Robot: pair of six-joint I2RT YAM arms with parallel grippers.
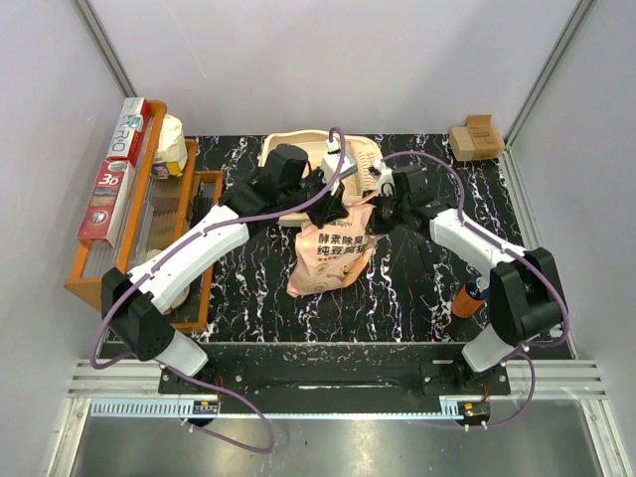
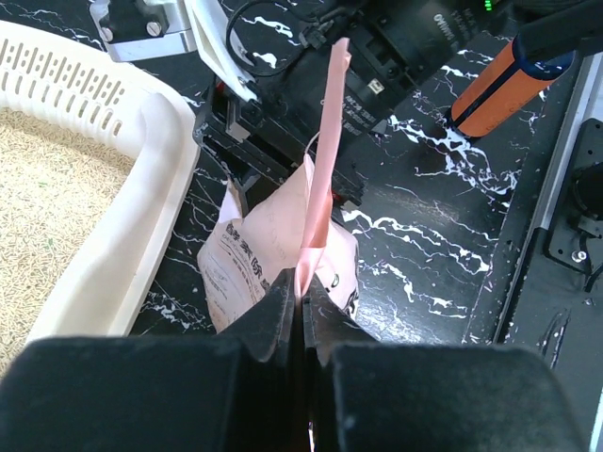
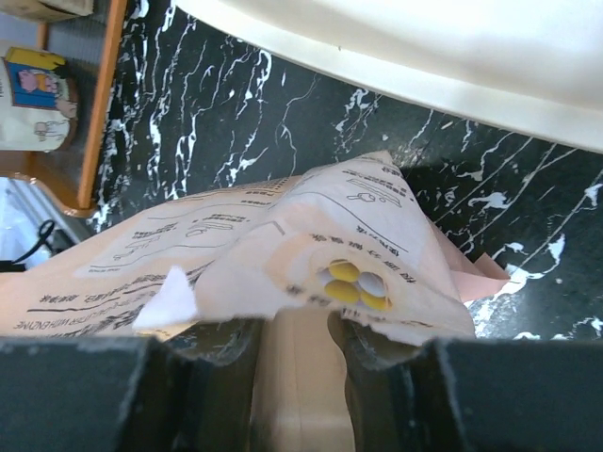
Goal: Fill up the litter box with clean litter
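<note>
bag (image 1: 333, 253) pinched from both sides, litter box (image 2: 155, 169) just beyond it
left gripper (image 2: 301, 282) clamps flat on its pink strip, right gripper (image 3: 294, 344) closes on its crumpled top; clean litter (image 2: 47, 198) lies in the box.

Litter box (image 2: 155, 179) holding clean litter (image 2: 47, 202), next to the pink bag (image 1: 333, 248)

The box is a cream-beige plastic tray with rounded corners and a raised rim. It lies flat, just beside the bag, on the bag's far side in the top view. Its slotted grille (image 2: 66, 85) is at one end. The litter, fine pale tan granules, covers the visible floor, below the rim.
</note>
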